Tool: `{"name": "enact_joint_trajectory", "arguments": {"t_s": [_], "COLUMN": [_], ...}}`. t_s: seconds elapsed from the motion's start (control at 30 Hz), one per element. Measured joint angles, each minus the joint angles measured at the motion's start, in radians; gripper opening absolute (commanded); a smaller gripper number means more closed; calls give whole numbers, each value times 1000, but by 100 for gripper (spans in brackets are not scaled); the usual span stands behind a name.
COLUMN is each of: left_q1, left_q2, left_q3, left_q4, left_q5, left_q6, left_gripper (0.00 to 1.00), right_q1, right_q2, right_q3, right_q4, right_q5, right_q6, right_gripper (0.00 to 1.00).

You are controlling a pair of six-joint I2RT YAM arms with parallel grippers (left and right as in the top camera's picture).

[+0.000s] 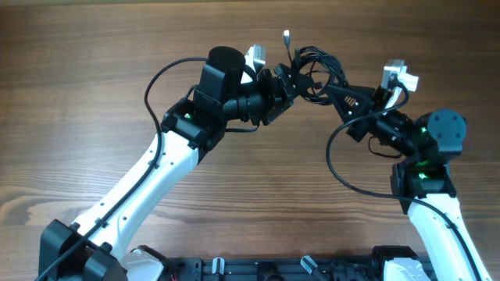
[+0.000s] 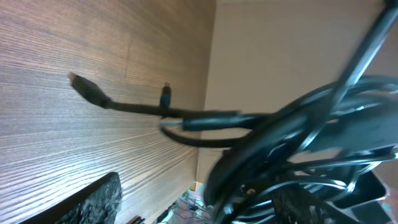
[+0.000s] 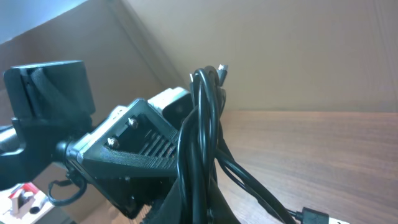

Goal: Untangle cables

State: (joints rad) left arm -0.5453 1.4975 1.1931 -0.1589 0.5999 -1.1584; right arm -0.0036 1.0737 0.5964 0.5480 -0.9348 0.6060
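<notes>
The cables are a tangled bundle of thin black cords held above the table between both grippers. One metallic plug end sticks out at the top. My right gripper is shut on the cables, which run up between its jaws in the right wrist view, gripper. My left gripper is at the bundle's left side with its fingers apart. The cables press against its right finger. Two plug ends trail out to the left.
The wooden table stretches around both arms. Thicker black arm cables loop by the left arm and the right arm. Another plug hangs from the bundle. The left gripper body is close to the right gripper.
</notes>
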Motion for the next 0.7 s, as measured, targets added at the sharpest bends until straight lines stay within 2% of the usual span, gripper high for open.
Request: {"name": "enact_joint_trajectory", "arguments": {"t_s": [0.17, 0.33, 0.43, 0.5, 0.7], "left_q1": [73, 83, 83, 76, -7], "left_q2": [0, 0, 0, 0, 0], "left_q3": [0, 0, 0, 0, 1], "left_q4": [6, -7, -53, -56, -54], "left_q5": [16, 27, 27, 28, 0], "left_q6": [-4, -5, -7, -7, -7], "left_gripper": [79, 77, 69, 52, 50], "right_q1": [0, 0, 0, 0, 0], "right_q2": [0, 0, 1, 1, 1], "right_q3": [0, 0, 0, 0, 0], "right_q4": [-55, -54, -30, 0, 56], "right_q5": [-7, -7, -6, -7, -7], "right_q6": [-56, -59, -58, -53, 7], "right_gripper": [5, 4, 4, 4, 4]}}
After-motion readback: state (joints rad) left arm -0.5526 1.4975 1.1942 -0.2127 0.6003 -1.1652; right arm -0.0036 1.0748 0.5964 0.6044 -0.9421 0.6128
